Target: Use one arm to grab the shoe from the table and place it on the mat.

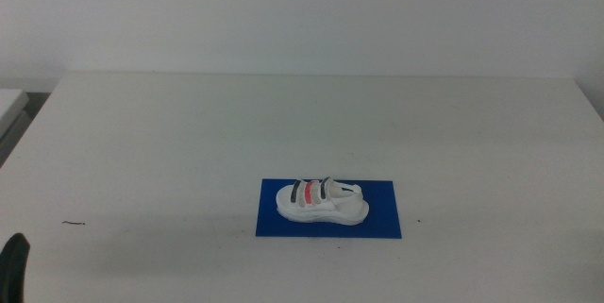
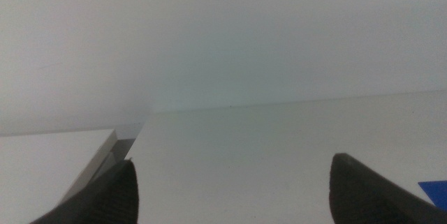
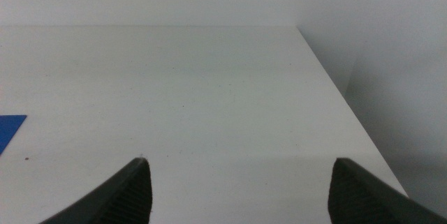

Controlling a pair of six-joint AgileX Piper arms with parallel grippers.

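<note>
The white shoe (image 1: 321, 201) with two dark straps and one red strap lies on its sole on the dark blue mat (image 1: 377, 220), near the front middle of the white table (image 1: 302, 124). No gripper touches it. My left gripper (image 2: 234, 189) is open and empty, high over the table's front left; a dark part of it (image 1: 13, 265) shows at the middle view's bottom left corner. My right gripper (image 3: 239, 192) is open and empty, over bare table to the right of the mat, out of the middle view. A corner of the mat shows in both wrist views (image 2: 434, 189) (image 3: 10, 130).
A small dark mark (image 1: 72, 223) lies on the table at the front left. The table's right edge (image 3: 342, 91) runs close to my right gripper. A second white surface (image 2: 56, 158) stands beyond the table's left edge.
</note>
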